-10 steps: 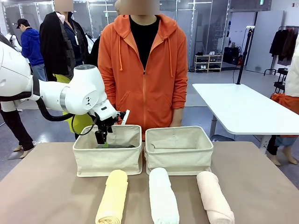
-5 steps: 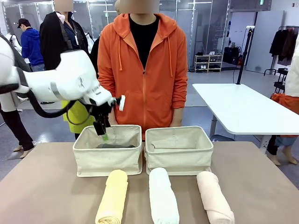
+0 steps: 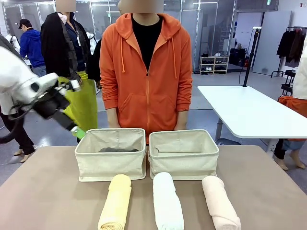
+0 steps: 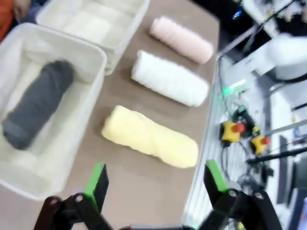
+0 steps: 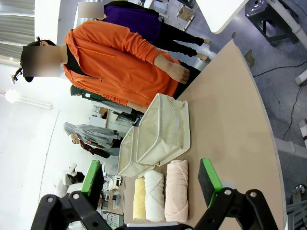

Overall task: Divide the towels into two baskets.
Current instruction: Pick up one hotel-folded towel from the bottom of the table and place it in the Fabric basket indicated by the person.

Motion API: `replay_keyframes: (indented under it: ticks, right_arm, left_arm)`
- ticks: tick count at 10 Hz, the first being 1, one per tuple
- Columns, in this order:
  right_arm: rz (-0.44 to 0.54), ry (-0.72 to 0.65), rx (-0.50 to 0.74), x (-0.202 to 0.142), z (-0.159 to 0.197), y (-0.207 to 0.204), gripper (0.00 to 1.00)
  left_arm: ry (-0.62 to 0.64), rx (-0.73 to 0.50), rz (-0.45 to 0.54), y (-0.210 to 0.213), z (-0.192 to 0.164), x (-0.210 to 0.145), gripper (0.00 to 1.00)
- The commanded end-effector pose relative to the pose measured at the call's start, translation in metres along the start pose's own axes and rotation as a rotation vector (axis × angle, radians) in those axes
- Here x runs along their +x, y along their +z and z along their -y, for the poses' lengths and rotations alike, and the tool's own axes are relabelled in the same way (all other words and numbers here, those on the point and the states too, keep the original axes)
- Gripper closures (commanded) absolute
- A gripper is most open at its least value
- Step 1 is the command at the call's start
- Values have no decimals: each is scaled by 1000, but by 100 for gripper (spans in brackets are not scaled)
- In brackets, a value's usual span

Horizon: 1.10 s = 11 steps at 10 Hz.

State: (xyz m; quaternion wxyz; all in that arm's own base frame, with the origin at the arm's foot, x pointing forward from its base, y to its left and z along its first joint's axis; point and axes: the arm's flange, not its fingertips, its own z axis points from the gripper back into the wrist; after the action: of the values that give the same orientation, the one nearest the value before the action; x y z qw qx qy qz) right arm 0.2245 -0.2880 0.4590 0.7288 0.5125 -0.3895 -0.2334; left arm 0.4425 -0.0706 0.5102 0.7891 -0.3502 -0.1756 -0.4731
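Note:
A dark grey towel (image 3: pixel 117 150) (image 4: pixel 38 103) lies inside the left basket (image 3: pixel 110 163) (image 4: pixel 72 143). Beside it stands the right basket (image 3: pixel 183 160) (image 4: pixel 96 21), where no towel shows. In front of them on the table lie the pale yellow towel (image 3: pixel 116 203) (image 4: pixel 148 136), the white towel (image 3: pixel 168 201) (image 4: pixel 170 79) and the pale pink towel (image 3: pixel 220 203) (image 4: pixel 182 40). My left gripper (image 3: pixel 76 129) (image 4: pixel 156 182) hangs open and empty, up and left of the left basket. My right gripper (image 5: pixel 149 176) is open and empty, high over the table's right side.
A person in an orange hoodie (image 3: pixel 146 72) stands right behind the baskets with hands low at the table's far edge. A white table (image 3: pixel 249 110) stands off to the right. Bare brown tabletop (image 3: pixel 43 191) lies left and right of the towels.
My left gripper has risen out of the left basket and swung away to the left. The dark grey towel stays in that basket.

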Motion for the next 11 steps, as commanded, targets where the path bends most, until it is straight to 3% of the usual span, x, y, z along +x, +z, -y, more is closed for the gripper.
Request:
replay_keyframes:
  ticks: [1, 3, 5, 8, 11]
  right_arm:
    - [7, -3, 17, -1, -3, 2, 0]
    - [7, -3, 17, -1, -3, 2, 0]
    - [7, -3, 17, -1, -3, 2, 0]
    - [7, -3, 17, -1, -3, 2, 0]
    - [7, -3, 17, -1, -3, 2, 0]
  left_arm:
    - [107, 19, 151, 14, 26, -61, 0]
    - [267, 69, 336, 48, 44, -138, 0]
    - [475, 135, 585, 90, 48, -228, 0]
    - [624, 194, 672, 109, 42, -320, 0]
    - [659, 165, 704, 100, 37, -345, 0]
